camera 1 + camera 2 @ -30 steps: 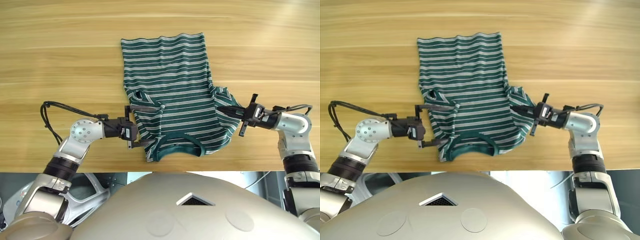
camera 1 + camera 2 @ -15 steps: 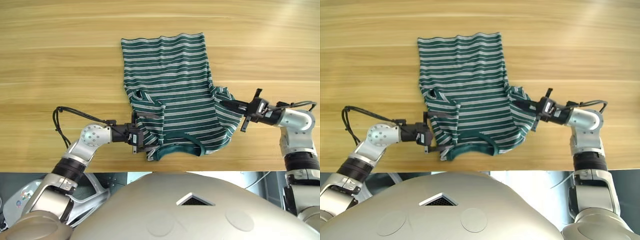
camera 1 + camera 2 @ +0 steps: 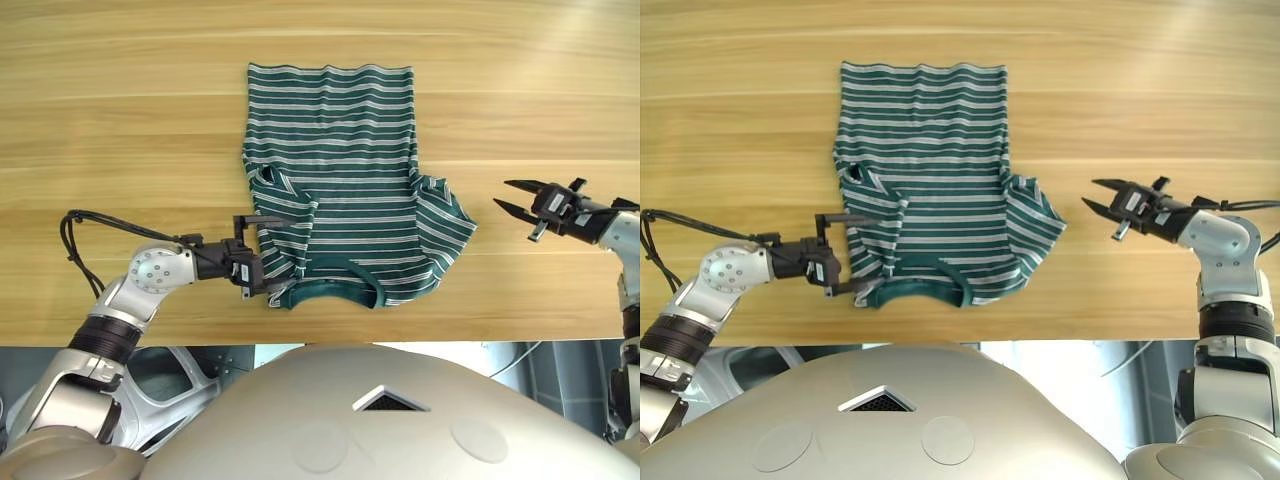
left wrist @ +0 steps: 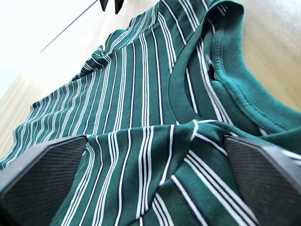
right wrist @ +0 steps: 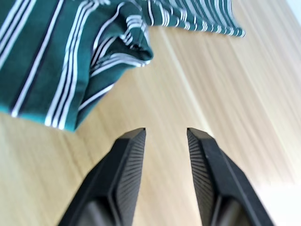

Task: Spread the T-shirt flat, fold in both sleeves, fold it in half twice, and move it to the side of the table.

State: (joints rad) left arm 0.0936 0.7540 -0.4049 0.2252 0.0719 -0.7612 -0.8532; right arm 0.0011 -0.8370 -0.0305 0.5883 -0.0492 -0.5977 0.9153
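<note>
The green T-shirt [image 3: 335, 150] with white stripes lies on the wooden table [image 3: 120, 120], hem far, collar [image 3: 330, 293] near the front edge. Both sleeves are rumpled at its sides; the right sleeve [image 3: 445, 210] bulges outward. My left gripper [image 3: 278, 252] is open, its two fingers set wide apart on either side of the shirt's left shoulder; the left wrist view shows striped cloth [image 4: 150, 117] between them. My right gripper [image 3: 502, 193] is open over bare wood, a little to the right of the right sleeve [image 5: 108, 47], with nothing between its fingers [image 5: 127, 155].
The table's front edge [image 3: 480, 340] runs just below the collar. Bare wood stretches to the left, right and far side of the shirt.
My right gripper let go of the right sleeve and drew back to the right. The left gripper moved back left, staying open at the shoulder. The shirt shifted slightly left and away.
</note>
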